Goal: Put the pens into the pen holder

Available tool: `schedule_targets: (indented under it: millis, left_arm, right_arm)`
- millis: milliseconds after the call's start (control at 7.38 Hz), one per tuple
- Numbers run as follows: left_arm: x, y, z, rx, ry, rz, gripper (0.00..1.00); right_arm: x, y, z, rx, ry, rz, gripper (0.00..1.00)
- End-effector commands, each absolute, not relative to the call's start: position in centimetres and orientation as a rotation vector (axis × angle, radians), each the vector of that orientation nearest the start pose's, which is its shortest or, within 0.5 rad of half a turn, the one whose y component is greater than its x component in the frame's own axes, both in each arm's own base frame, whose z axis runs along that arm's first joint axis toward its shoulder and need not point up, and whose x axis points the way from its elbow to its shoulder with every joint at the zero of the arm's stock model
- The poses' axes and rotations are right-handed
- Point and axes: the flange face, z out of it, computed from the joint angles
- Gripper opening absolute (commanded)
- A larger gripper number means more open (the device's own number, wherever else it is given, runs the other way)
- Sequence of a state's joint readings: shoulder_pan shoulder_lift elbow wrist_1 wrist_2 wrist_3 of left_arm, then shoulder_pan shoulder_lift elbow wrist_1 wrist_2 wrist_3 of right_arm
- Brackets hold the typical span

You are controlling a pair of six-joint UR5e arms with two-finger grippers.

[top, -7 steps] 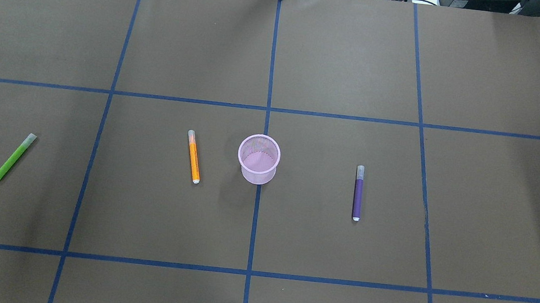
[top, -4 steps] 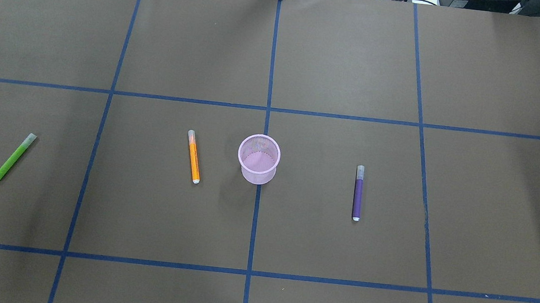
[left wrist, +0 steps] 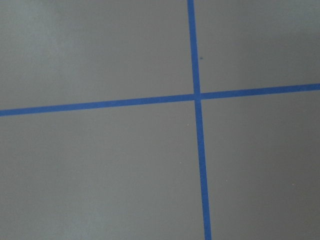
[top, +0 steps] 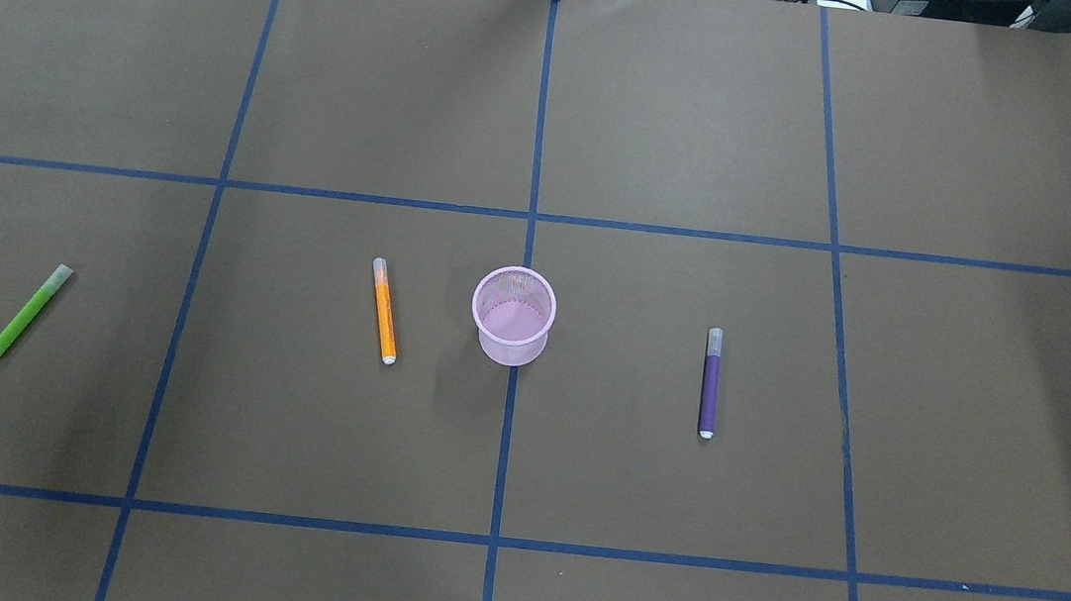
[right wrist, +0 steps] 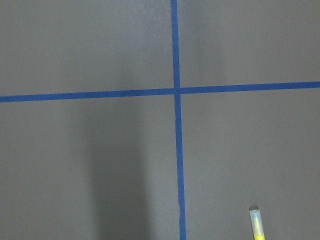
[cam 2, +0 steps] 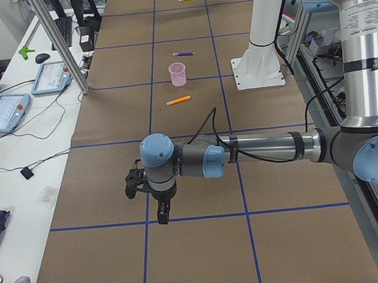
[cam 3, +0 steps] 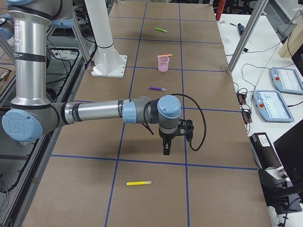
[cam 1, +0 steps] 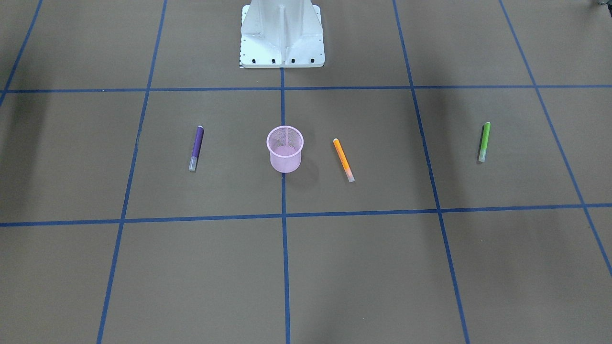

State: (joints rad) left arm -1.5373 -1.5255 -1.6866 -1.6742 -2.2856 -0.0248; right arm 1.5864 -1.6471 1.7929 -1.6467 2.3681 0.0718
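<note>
The pink mesh pen holder (top: 511,348) stands upright and empty at the table's middle (cam 1: 285,161). The orange pen (top: 384,311) lies just to its left, the purple pen (top: 711,383) to its right, and the green pen (top: 28,313) far left. All three lie flat. My left gripper (cam 2: 160,211) shows only in the exterior left view, hanging above bare table far left of the pens. My right gripper (cam 3: 166,147) shows only in the exterior right view, far right of them. I cannot tell whether either is open or shut.
A yellow pen (cam 3: 138,183) lies far out on the robot's right, beyond the right gripper; its cap end shows in the right wrist view (right wrist: 256,225). The robot's white base (cam 1: 282,33) stands at the near edge. Blue tape lines cross the brown table cover.
</note>
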Motion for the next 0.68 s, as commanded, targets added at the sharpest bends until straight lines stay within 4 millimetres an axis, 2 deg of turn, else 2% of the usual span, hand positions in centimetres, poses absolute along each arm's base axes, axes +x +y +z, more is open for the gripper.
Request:
schedule_targets:
  millis: [0, 135, 271, 406, 542]
  left_arm:
    - [-0.8, -51.8, 56.8, 0.192, 0.734, 0.124, 1.0]
    - [2.6, -53.0, 54.8, 0.207, 0.748, 0.191, 1.0]
    - [5.0, -52.8, 54.1, 0.187, 0.784, 0.232, 1.0]
    - [6.2, -52.7, 53.6, 0.187, 0.792, 0.254, 1.0]
    - [8.4, -52.4, 53.2, 0.132, 0.807, 0.163, 1.0]
  right_arm:
    - [6.8, -47.4, 57.3, 0.1, -0.801, 0.028, 1.0]
    - [6.8, -47.5, 57.3, 0.101, -0.803, 0.028, 1.0]
    - [6.8, -47.2, 57.5, 0.098, -0.806, 0.029, 1.0]
    - [6.7, -47.1, 58.1, 0.084, -0.806, 0.033, 1.0]
    - [6.6, -46.7, 58.5, 0.089, -0.823, 0.021, 1.0]
